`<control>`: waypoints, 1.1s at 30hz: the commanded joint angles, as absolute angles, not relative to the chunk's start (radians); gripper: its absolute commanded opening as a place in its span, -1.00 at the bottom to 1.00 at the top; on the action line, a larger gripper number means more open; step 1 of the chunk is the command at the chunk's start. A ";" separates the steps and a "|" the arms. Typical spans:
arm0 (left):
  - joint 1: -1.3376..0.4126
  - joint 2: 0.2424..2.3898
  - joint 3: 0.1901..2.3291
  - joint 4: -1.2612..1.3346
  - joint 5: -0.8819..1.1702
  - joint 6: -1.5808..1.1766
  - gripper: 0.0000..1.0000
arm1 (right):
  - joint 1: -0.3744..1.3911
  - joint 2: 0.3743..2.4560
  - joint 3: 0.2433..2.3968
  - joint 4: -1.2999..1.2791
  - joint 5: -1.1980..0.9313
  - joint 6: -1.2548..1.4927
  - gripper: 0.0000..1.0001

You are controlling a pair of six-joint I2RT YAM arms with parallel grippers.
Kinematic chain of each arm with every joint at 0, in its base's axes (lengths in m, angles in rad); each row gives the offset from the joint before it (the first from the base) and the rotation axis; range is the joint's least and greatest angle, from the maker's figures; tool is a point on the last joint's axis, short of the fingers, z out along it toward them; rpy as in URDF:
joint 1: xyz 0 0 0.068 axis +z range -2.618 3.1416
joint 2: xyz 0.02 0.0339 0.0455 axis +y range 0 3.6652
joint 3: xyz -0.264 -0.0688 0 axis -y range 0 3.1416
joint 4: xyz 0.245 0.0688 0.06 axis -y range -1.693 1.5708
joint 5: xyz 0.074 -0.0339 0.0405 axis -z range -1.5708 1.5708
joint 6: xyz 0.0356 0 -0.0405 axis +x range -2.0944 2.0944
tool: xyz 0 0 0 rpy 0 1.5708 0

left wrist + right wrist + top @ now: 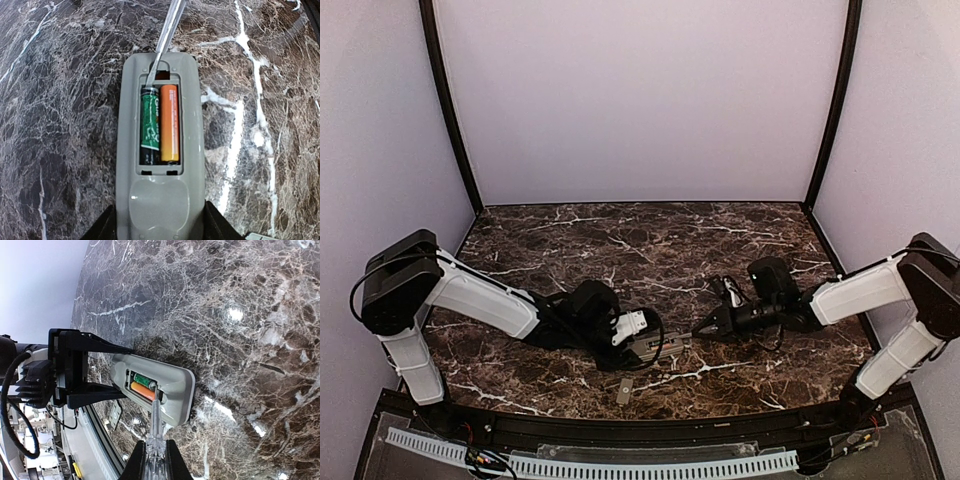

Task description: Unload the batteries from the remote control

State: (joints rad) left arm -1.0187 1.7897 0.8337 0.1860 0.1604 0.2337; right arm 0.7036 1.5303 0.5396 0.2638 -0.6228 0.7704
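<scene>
Pale lilac walls close in a dark brown marble counter (620,240) veined with white. From the left edge the left arm reaches low across it, and the left tool (648,342) is closed on the remote (160,200), with one black finger (102,231) against each long side at one end. The remote lies flat near the front edge, about midway along it, grey back up, its length running toward the right arm. Its compartment is open, and the batteries (169,122) sit inside, side by side and touching. One is orange and the other green and black (149,120). Both lie fully down in their slots.

A small flat grey cover (624,390) lies loose between the remote and the front edge, apart from the remote.

To the right, a thin rod (156,410) with a clear handle runs from the right tool (155,460) to the remote. Its tip is down in the compartment, at the end of the green-and-black battery farthest from the left tool. Whether the tip presses on the battery itself cannot be told. The right tool is clamped narrow on the rod's handle, and the right arm comes in from the right edge.
</scene>
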 commanded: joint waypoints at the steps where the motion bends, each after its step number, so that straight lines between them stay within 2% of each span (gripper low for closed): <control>1: -1.039 1.788 0.827 0.315 0.212 0.273 -0.99 | 0.800 1.661 0.469 0.432 -0.824 0.852 -1.00; 5: -1.039 1.790 0.822 0.328 0.220 0.273 -0.99 | 0.798 1.636 0.458 0.576 -0.914 0.904 -1.00; 9: -1.039 1.792 0.821 0.339 0.226 0.269 -0.99 | 0.799 1.611 0.490 0.599 -0.989 0.905 -1.00; 21: -1.039 1.799 0.831 0.336 0.230 0.264 -0.99 | 0.821 1.586 0.602 0.436 -1.005 0.828 -1.00; 23: -1.039 1.800 0.834 0.330 0.227 0.264 -0.99 | 0.823 1.577 0.654 0.298 -0.948 0.765 -1.00; 25: -1.039 1.801 0.843 0.316 0.219 0.264 -0.99 | 0.824 1.568 0.739 0.003 -0.840 0.664 -1.00; 27: -1.039 1.802 0.847 0.307 0.213 0.264 -0.99 | 0.824 1.553 0.809 -0.177 -0.743 0.597 -1.00; 33: -1.039 1.801 0.850 0.301 0.190 0.254 -0.99 | 0.824 1.492 0.919 -0.421 -0.613 0.541 -1.00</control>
State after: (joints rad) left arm -1.0115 1.7725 0.8146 0.1852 0.1673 0.2321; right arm 0.7540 1.5452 0.8494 -0.2478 -0.5377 0.6277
